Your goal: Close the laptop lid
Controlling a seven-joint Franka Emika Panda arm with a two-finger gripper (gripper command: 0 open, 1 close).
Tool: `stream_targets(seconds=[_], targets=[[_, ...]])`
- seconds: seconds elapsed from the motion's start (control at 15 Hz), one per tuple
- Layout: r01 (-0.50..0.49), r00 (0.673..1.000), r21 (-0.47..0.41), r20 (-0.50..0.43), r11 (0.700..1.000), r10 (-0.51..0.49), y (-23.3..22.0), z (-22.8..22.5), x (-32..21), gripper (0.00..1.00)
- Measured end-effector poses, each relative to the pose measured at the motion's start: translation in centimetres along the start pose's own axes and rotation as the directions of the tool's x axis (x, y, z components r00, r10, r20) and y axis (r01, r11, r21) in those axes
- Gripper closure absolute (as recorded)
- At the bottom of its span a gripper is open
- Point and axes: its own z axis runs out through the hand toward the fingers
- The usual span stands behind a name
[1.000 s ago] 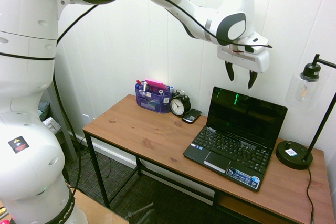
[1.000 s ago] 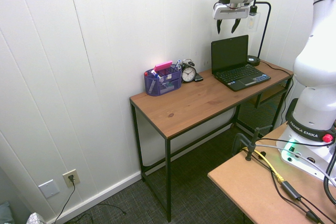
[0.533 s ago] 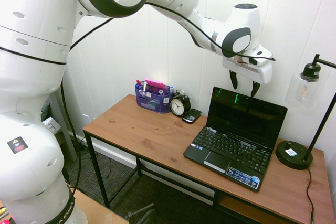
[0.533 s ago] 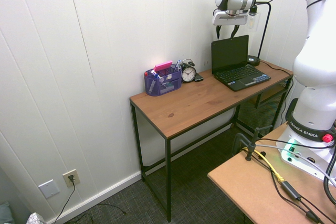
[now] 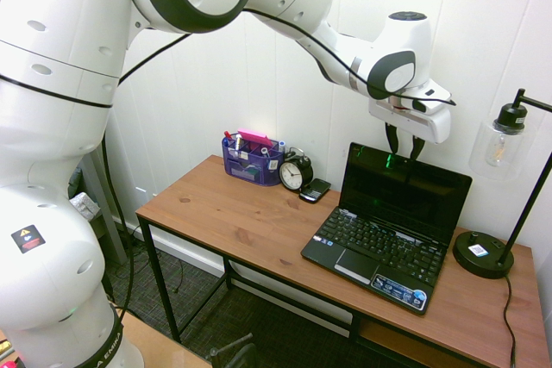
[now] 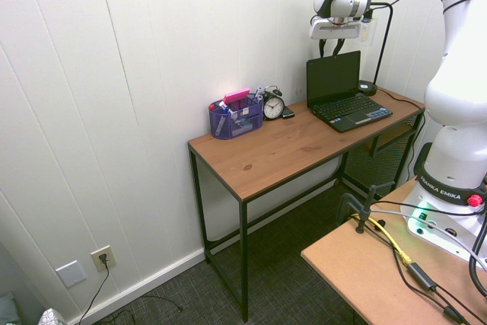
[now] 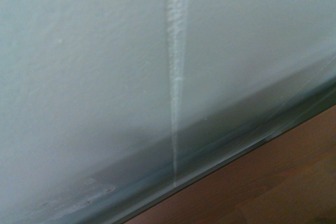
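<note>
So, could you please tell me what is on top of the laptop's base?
The keyboard and a sticker show on the base. The raised lid hides part of the desk behind it.

Laptop lid stands open, thin, black, its screen glossy

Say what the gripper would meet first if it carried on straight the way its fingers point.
Probably the top edge of the laptop lid, just below the gripper; if it is slightly behind the lid, it may pass down toward the desk instead. Depth is unclear.
</note>
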Motion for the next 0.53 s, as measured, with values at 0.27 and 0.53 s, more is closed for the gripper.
stream_targets(seconds=[0.27,0.53], targets=[[-0.006,1.0,-0.004,-0.002,1.0,0.006,0.4,0.3,0.2,1.0],[-0.008,1.0,-0.004,0.008,1.0,0.008,1.2,0.9,0.3,1.0]])
